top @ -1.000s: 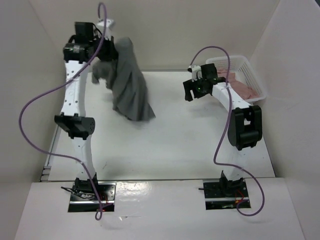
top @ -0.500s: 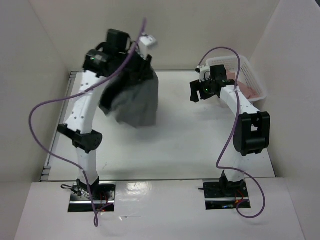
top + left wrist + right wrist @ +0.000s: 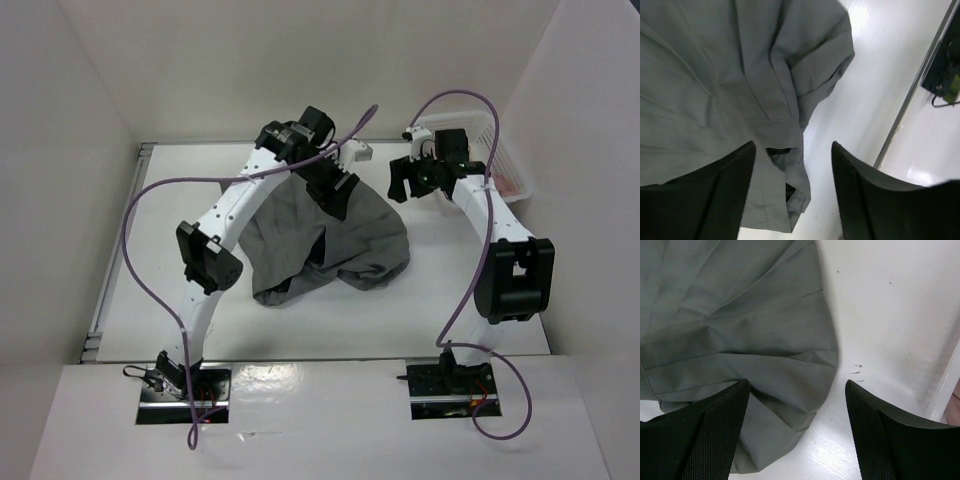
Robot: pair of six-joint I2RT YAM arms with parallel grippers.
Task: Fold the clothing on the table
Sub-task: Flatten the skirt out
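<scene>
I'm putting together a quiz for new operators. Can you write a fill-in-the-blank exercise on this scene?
1. The ___ skirt lies crumpled on the table.
2. The left gripper and the right gripper both have their jaws ___.
3. The mesh basket sits at the far ___ corner of the table.

Missing words: grey; open; right.
</scene>
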